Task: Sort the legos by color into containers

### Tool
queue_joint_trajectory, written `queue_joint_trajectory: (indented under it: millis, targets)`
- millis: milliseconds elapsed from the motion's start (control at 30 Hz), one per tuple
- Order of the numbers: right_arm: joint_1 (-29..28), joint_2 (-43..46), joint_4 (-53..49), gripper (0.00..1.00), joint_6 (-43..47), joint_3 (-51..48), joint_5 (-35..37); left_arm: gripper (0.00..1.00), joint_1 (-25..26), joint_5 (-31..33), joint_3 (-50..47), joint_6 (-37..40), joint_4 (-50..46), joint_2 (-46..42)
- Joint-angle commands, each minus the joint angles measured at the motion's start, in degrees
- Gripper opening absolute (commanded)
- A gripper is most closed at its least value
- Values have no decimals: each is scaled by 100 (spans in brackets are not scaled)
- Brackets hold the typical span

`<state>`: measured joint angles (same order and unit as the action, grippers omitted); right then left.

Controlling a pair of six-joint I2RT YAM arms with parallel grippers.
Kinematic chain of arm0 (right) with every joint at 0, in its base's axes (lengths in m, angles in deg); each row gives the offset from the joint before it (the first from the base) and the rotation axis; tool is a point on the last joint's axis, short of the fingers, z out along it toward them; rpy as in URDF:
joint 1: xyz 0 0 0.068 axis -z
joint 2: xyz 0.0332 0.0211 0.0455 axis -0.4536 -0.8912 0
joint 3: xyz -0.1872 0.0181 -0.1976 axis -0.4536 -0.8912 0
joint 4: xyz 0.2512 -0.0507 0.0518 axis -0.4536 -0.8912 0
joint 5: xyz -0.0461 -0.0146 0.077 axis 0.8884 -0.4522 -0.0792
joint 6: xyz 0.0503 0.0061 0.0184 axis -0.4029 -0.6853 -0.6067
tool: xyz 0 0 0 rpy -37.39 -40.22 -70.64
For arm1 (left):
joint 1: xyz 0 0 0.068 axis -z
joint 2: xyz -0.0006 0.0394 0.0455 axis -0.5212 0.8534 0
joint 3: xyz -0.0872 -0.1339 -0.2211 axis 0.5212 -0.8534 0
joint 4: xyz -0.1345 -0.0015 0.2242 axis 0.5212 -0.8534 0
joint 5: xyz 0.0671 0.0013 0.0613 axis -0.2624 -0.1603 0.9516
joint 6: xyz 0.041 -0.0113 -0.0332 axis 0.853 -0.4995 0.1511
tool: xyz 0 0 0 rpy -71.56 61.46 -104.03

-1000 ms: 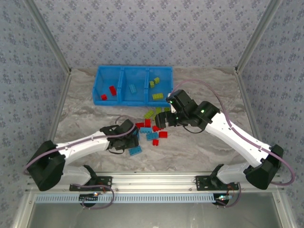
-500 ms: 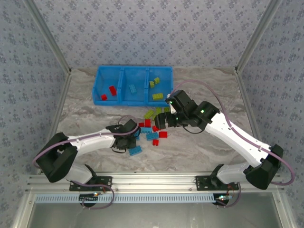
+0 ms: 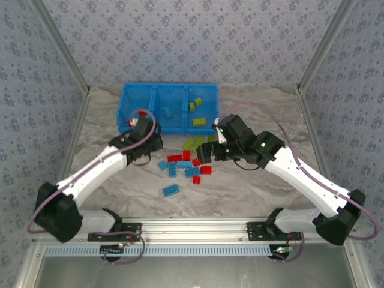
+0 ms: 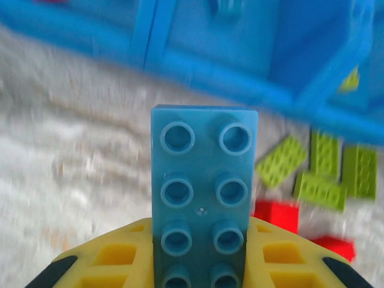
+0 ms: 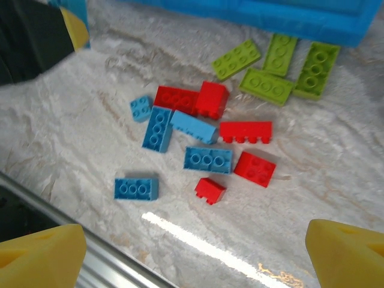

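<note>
one light-blue brick [image 4: 204, 198] clamped between the left jaws

top view high at the near edge, looking down, wrist views close and low, sharing the green bricks [image 5: 264, 86]

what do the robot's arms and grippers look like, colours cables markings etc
The left arm and right arm have white links with black joints and bases. A thin mauve cable loops along each. Small green lights glow on the right arm's black wrist. The left gripper and right gripper have yellow fingers, the left's with square recesses.
</note>
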<state>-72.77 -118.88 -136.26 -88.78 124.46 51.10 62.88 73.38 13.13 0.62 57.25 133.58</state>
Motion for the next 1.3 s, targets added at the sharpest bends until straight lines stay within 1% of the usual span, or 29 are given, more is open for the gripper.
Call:
queue_joint_trajectory:
  millis: [0, 67, 167, 300, 367, 400, 533, 600, 667, 833, 900, 1000, 1067, 1167, 1267]
  targets:
    - [36, 196, -64, 97, -180, -31, 490, 17, -363, -152, 754, 586, 509, 851]
    - [36, 283, -77, 97, -230, -95, 527, 17, -561, -277, 1396, 737, 467, 1557]
    - [37, 430, -97, 97, -303, -191, 589, 19, -666, -345, 2512, 1117, 174, 2602]
    - [36, 655, -87, 97, -433, -354, 702, 26, -805, -534, 3638, 1228, -31, 3607]
    - [42, 758, -79, 97, -497, -422, 721, 33, -817, -373, 4094, 1297, -164, 3962]
    - [38, 806, -69, 97, -519, -469, 738, 35, -826, -313, 4328, 1337, -259, 4123]
    - [45, 880, -119, 97, -553, -517, 848, 42, -826, -449, 4908, 1356, -545, 4377]
    - [46, 875, -164, 98, -555, -524, 914, 46, -824, -558, 4864, 1335, -539, 4213]
    - [62, 880, -151, 98, -569, -524, 932, 49, -817, -672, 4664, 1301, -475, 3946]
    - [111, 813, 22, 99, -591, -745, 909, 50, -787, -974, 3729, 1102, -310, 2904]
    - [148, 721, 59, 99, -579, -753, 857, 50, -664, -1071, 3169, 1003, -256, 2325]
    - [205, 604, 31, 99, -682, -753, 949, 50, -155, -866, 2256, 783, -63, 1484]
    - [288, 573, 32, 99, -869, -785, 1019, 50, 280, -627, 1875, 591, -154, 1236]
    - [409, 605, 217, 98, -872, -911, 814, 50, 807, -539, 1456, 265, -140, 1203]
    - [456, 626, 370, 98, -795, -1033, 540, 50, 1022, -603, 1182, -30, 156, 1479]
